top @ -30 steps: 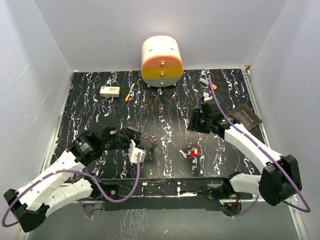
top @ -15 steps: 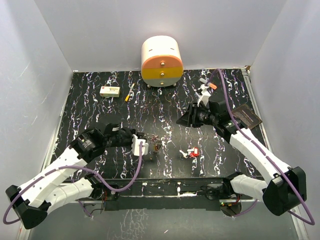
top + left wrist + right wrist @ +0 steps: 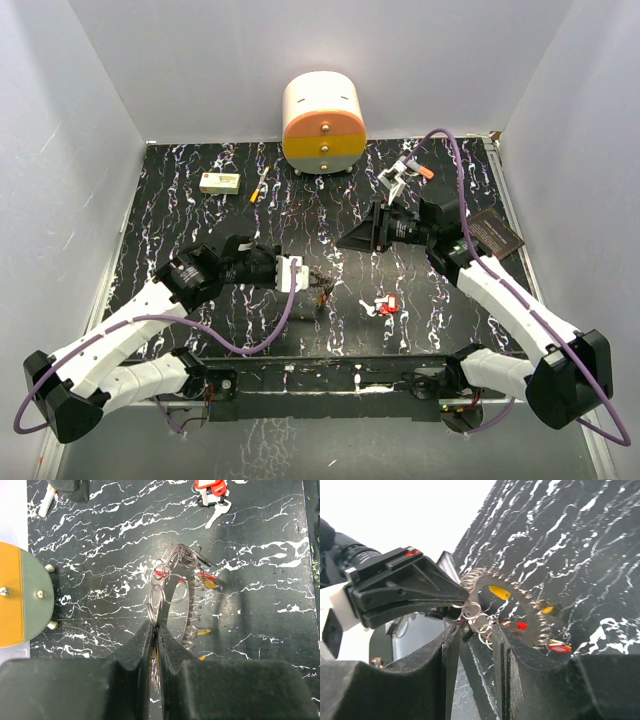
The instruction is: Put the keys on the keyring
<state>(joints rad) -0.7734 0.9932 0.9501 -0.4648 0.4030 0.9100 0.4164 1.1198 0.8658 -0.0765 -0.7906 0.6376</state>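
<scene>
While left jaws pinch the keyring (image 3: 517,605), right jaws hover part-open nearby, empty.

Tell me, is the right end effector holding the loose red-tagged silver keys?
No, the red-tagged silver keys lie apart from the right end effector.

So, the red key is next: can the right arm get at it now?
Probably yes: the red key lies bunched with other keys on the table, apart from the ring in the left gripper, and the right gripper is open nearby.

You see the keyring (image 3: 320,286) over the worktop's (image 3: 200,230) middle, loose keys (image 3: 385,305) just right of it, a cabinet (image 3: 323,123) behind.
</scene>
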